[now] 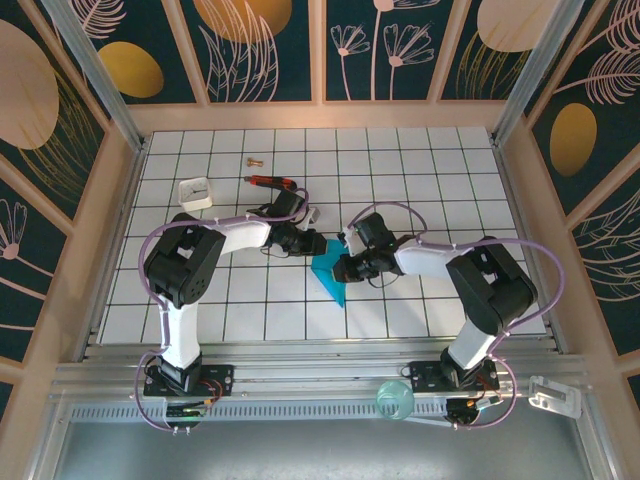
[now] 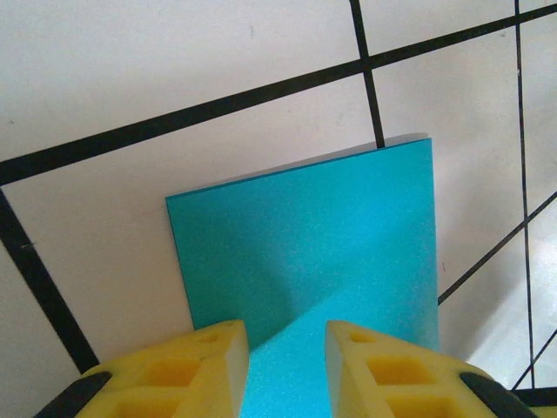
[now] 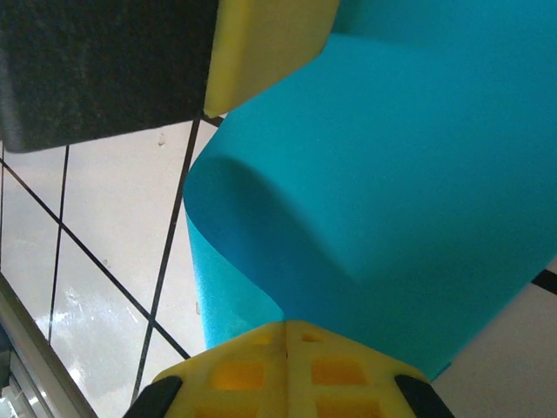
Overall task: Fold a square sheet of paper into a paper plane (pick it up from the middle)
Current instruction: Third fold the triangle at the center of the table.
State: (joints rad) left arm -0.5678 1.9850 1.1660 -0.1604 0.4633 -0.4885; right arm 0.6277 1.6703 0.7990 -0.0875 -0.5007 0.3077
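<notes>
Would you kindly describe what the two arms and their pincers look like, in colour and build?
The left arm and right arm share white links between bulky black joint housings, on black bases, with lilac cables looping alongside. The left pincer and right pincer each carry yellow fingers moulded with square hollows, set in black mounts.

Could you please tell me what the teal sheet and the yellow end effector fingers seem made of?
The thin teal-blue square sheet looks like matte paper: it curls softly without cracking. The yellow fingers of the left end effector look like moulded plastic or firm rubber, with recessed pockets.
</notes>
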